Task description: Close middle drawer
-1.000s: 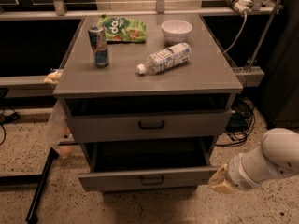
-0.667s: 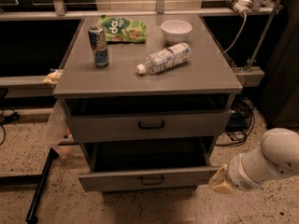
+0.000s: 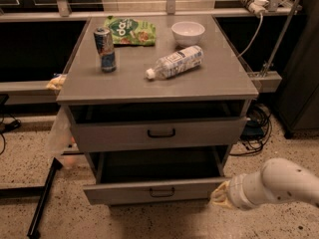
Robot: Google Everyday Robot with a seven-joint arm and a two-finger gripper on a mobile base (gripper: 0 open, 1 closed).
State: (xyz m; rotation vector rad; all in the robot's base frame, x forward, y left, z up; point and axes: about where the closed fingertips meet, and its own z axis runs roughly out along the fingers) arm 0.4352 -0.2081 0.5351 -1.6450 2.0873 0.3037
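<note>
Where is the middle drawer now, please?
The middle drawer stands pulled out, low in view under the taller-fronted drawer; the gripper is at its front's right end.

arm (image 3: 285, 182): white, rounded, ribbed collar | tool (image 3: 220, 195): yellowish, lower right

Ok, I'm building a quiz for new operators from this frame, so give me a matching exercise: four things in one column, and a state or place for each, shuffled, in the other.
Things:
1. can
2. water bottle
3. middle drawer
4. gripper

States or places:
A. lying on its side
B. pulled out
C. standing upright
D. low on the right, at the middle drawer's front right corner

Pairs: 1-C, 2-A, 3-B, 4-D
</note>
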